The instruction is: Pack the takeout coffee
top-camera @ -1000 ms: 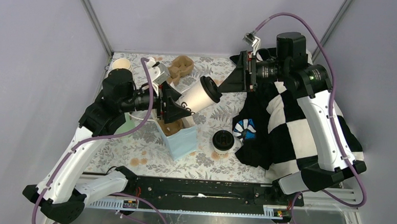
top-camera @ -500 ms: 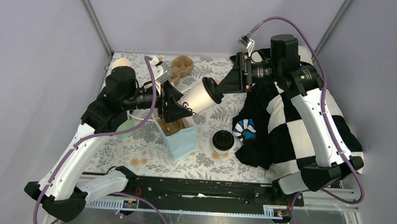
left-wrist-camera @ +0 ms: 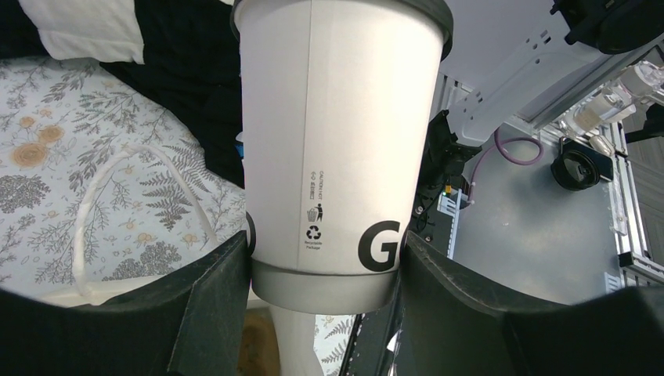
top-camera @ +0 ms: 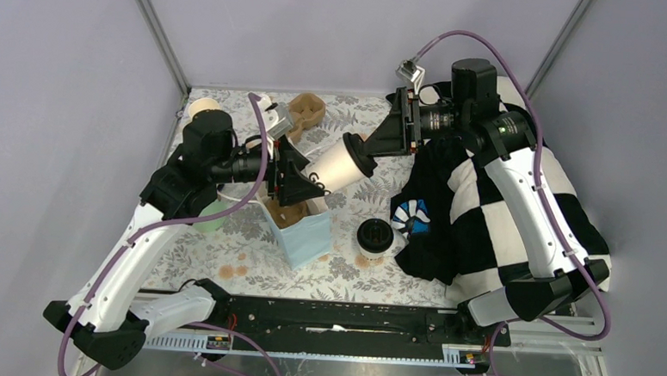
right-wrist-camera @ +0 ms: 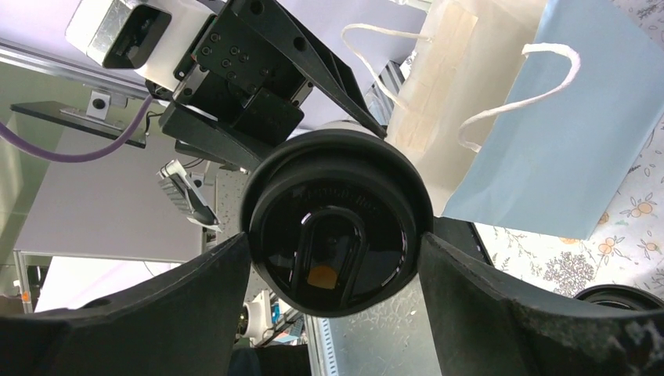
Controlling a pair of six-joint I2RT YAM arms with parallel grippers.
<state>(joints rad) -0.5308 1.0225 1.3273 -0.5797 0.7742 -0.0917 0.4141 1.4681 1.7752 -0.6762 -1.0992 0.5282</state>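
Observation:
One takeout coffee cup (top-camera: pixel 336 164), white with a black lid, hangs tilted in the air above the blue bag (top-camera: pixel 306 238). My left gripper (top-camera: pixel 300 182) is shut on its base, the fingers pressing both sides of the cup (left-wrist-camera: pixel 337 117). My right gripper (top-camera: pixel 375 143) stands over the lid end; in the right wrist view both fingers are beside the rim of the black lid (right-wrist-camera: pixel 337 223). A second takeout coffee cup (top-camera: pixel 376 238) stands on the table to the right of the bag, its black lid in plain view.
A black-and-white checkered cloth (top-camera: pixel 493 205) covers the right side. A blue-and-white round object (top-camera: pixel 412 216) lies at its edge. A brown cup carrier (top-camera: pixel 306 111) and a stack of cream cups (top-camera: pixel 202 108) stand at the back. A mint-green cup (top-camera: pixel 212 220) sits under the left arm.
My right gripper has moved slightly left at the cup's lid end and its fingers have closed a little. The left gripper still holds the cup, slightly lower.

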